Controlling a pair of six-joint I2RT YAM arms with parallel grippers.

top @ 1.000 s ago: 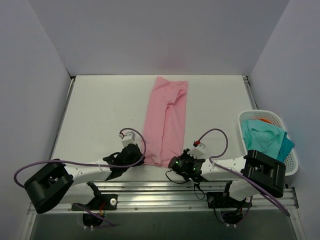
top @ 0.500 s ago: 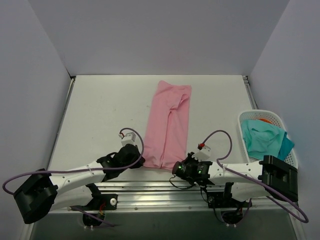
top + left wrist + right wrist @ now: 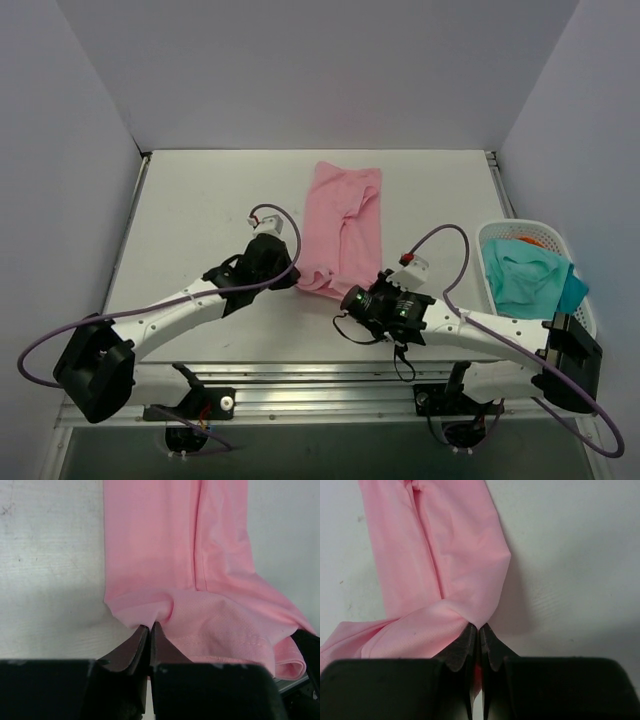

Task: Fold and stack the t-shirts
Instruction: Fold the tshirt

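Top view: my left pincer (image 3: 293,274) and right pincer (image 3: 348,293) are both at the near end of the pink t-shirt (image 3: 345,210), left on its left corner, right on its right corner. The shirt is folded into a long narrow strip, lying mid-tabletop (image 3: 200,210) and running away from the arm bases. Its near end is bunched between the two pincers. A white basket (image 3: 520,227) sits at the right tabletop edge, well apart from the shirt, with teal cloth (image 3: 525,278) heaped in it and something orange (image 3: 531,240) behind that.

Left wrist: left pincer (image 3: 150,629) is closed down to a thin slit and nips the shirt (image 3: 150,540) at its tips. The near edge is lifted and curled over, with the hem stitching showing to the right. Bare tabletop (image 3: 50,555) is on the left.

Right wrist: right pincer (image 3: 479,630) is clamped tight on a fold of the shirt (image 3: 455,555), and pink shows between the fingers (image 3: 462,647). The cloth trails off left from the tips. Tabletop (image 3: 570,555) is on the right.
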